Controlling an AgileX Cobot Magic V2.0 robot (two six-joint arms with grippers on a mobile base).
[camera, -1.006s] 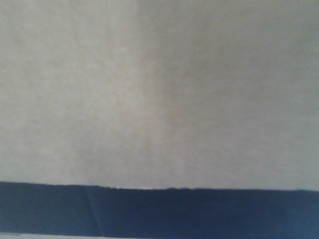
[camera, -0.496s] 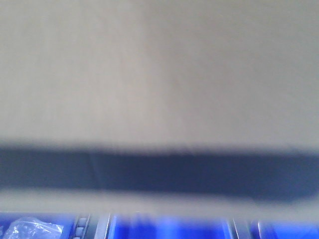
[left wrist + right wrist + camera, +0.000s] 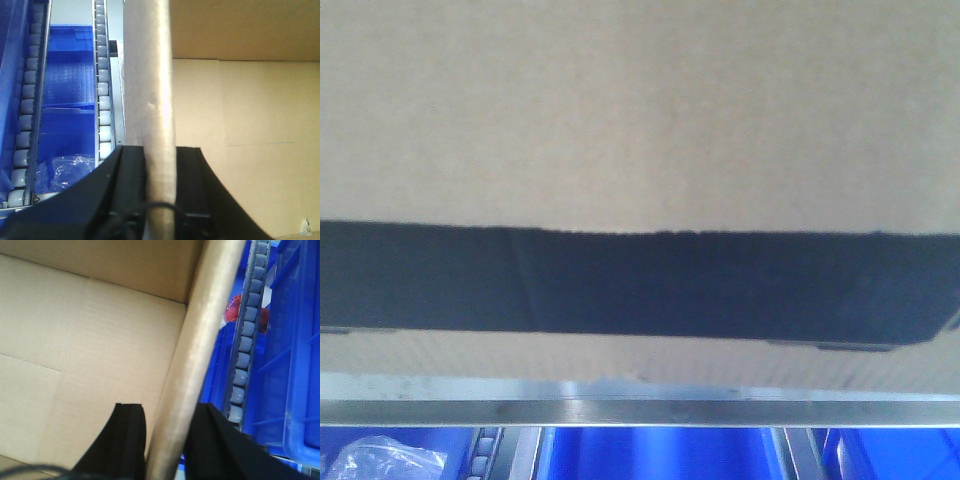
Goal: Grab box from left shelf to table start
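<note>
Your front camera was filled by the box (image 3: 640, 110): bare cardboard above, its black panel (image 3: 640, 285) as a wide band across, then a thin cardboard strip. Just under the box ran the silver rail of the left shelf (image 3: 640, 411). Below that showed blue bins (image 3: 660, 455), with a crumpled plastic bag (image 3: 370, 460) under the box's lower left corner. That view showed you neither pincer, and you could not tell from it whether the box touched the rail.

The wrist cameras gave you what the front one hid. Your left pincer (image 3: 159, 152) straddled one upright side wall of the box, a black finger (image 3: 125, 170) against each face, so it was clamped on the box. The bare cardboard interior lay on one side of that wall, and a roller track (image 3: 105, 100) and a blue bin lay on the other. Your right pincer (image 3: 167, 410) gripped the opposite wall the same way. Outside the box there were more rollers and a red item (image 3: 232, 310) that no other view showed.
</note>
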